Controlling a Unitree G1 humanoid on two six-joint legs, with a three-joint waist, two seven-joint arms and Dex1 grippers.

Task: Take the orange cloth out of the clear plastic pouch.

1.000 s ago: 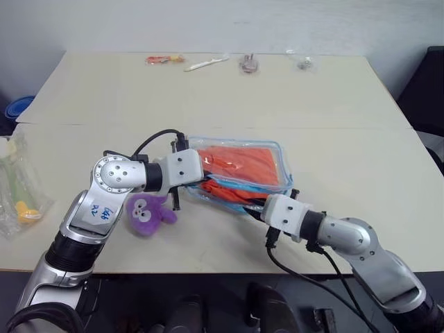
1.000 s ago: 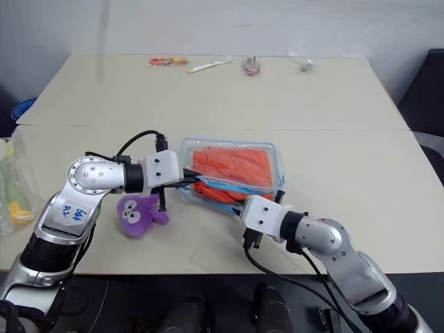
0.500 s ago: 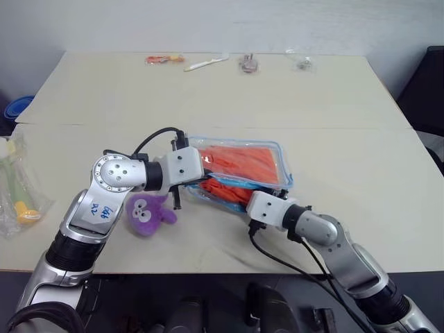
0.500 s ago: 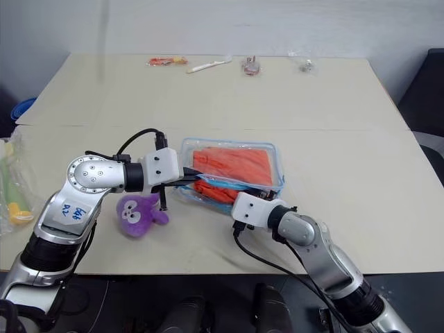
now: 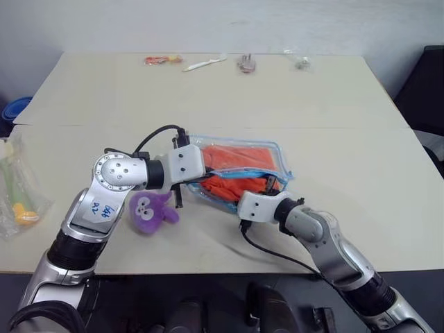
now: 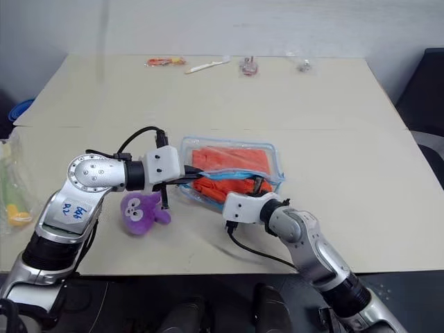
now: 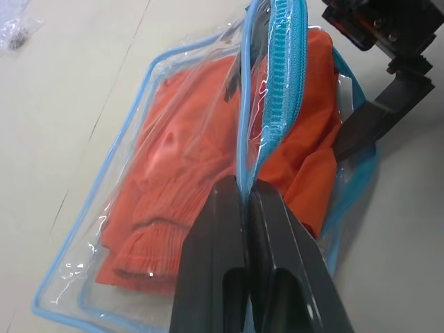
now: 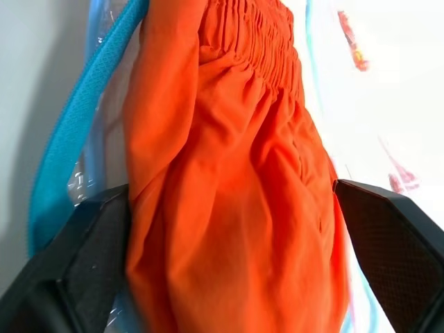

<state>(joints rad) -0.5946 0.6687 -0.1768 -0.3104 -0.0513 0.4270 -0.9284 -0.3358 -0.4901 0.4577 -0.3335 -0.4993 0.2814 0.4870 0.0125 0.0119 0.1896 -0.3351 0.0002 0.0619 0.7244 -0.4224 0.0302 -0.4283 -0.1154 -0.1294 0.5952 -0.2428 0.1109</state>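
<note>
Whereas a second ago the right gripper [image 8: 229, 263] sat outside the near right corner of the clear plastic pouch [image 5: 280, 164], it has now pushed leftward and into the pouch's open mouth, and its two black fingers [image 8: 76, 257], narrower before, stand spread wide on either side of the orange cloth [image 8: 229, 173]. The right forearm has swung in toward the middle of the table with it. The left gripper [image 7: 246, 201] has kept its place at the pouch's left end, fingers pressed together and pinching the blue zip edge, which it holds lifted.

The pouch lies near the middle of the front table, its long axis running across the robot's view from left to right, tilted a little so the right end sits nearer the robot. Its opened zip side faces the robot. The cloth lies inside along the same axis, bunched toward the opening, its gathered seam toward the far side.

A purple plush toy [image 5: 150, 211] rests just beside the left wrist. The surface is a pale beige table [image 5: 208, 104] made of two tops butted together; small items [image 5: 205, 63] lie along the far edge, and a clear bag [image 5: 17, 187] with a yellow-green toy sits at the left edge. A pale wall [image 5: 208, 21] stands behind.
</note>
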